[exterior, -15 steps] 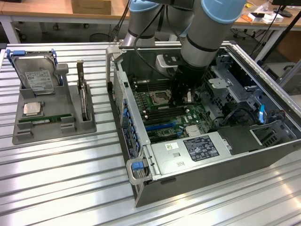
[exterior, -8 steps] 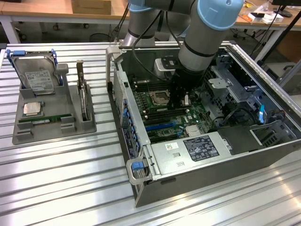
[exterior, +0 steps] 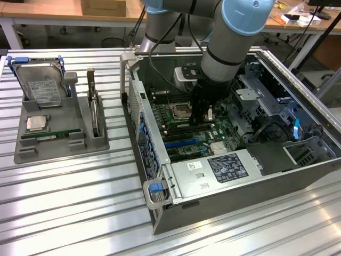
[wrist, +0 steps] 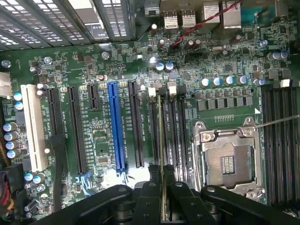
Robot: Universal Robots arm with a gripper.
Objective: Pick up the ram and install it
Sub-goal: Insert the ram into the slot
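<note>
In the wrist view the ram [wrist: 161, 140] shows edge-on as a thin green-gold strip. My gripper [wrist: 162, 199] is shut on it, one black finger [wrist: 149, 192] on each side. The stick hangs just over the black memory slots [wrist: 174, 126] beside the empty processor socket [wrist: 227, 161], in line with them. I cannot tell whether its lower edge touches a slot. In the exterior view my gripper [exterior: 205, 113] reaches down inside the open computer case [exterior: 298, 160], above the motherboard [exterior: 184, 133]. A second green stick [exterior: 50, 135] lies flat in the grey tray [exterior: 58, 149].
The tray at the exterior view's left also holds a hard drive [exterior: 42, 85], a square silver processor chip [exterior: 35, 124] and an upright card [exterior: 93, 106]. Inside the case a power supply [exterior: 213, 170], drive cages [exterior: 256, 101] and cables surround the motherboard. Blue and black expansion slots [wrist: 117, 126] lie beside the memory slots.
</note>
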